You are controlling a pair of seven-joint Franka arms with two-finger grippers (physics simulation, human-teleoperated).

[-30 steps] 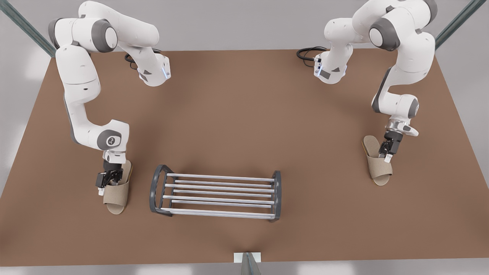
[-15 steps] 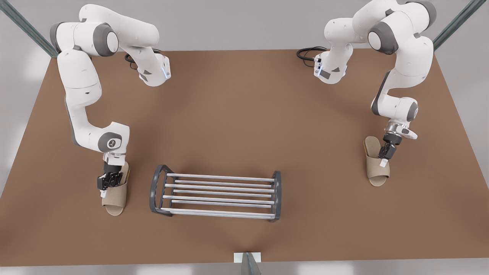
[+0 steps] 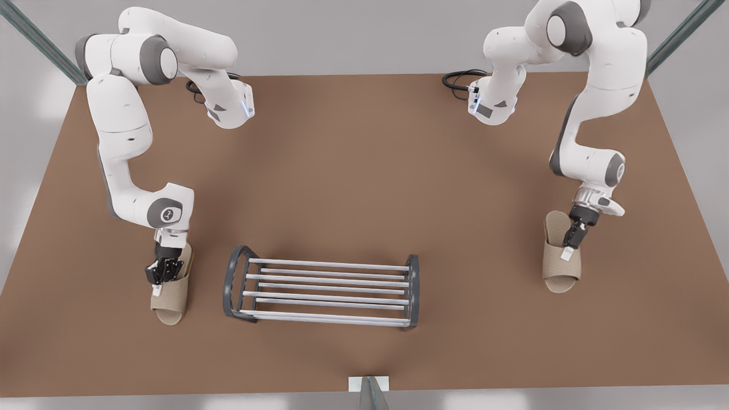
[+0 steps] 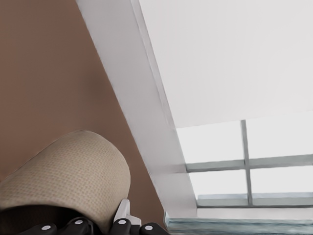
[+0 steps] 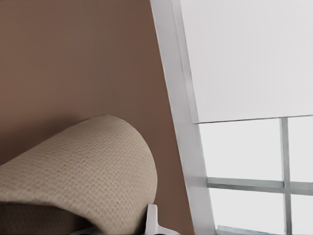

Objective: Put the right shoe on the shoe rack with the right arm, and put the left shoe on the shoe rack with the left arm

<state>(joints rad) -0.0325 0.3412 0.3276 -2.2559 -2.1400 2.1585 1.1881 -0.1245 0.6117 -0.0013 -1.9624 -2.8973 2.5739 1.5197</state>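
— What have the arms got hold of?

— A slipper each. The left end effector (image 4: pixel 106 220) is clamped on the strap edge of a beige woven open-toe slipper (image 4: pixel 68 181), one white finger (image 4: pixel 124 209) pressed on the outside of the strap. The right end effector (image 5: pixel 128 223) grips a second beige slipper (image 5: pixel 78 166) the same way.

— And the rack?

— The low shoe rack of silver-white bars between dark grey arched end frames (image 3: pixel 330 283) stands bare on the brown worktop (image 3: pixel 364 171), near its front edge. One slipper is just beside the rack's end on the front view's left, toe towards the camera; the other is well apart on the front view's right.

— Which arm is the left one?

— I can't tell from here.
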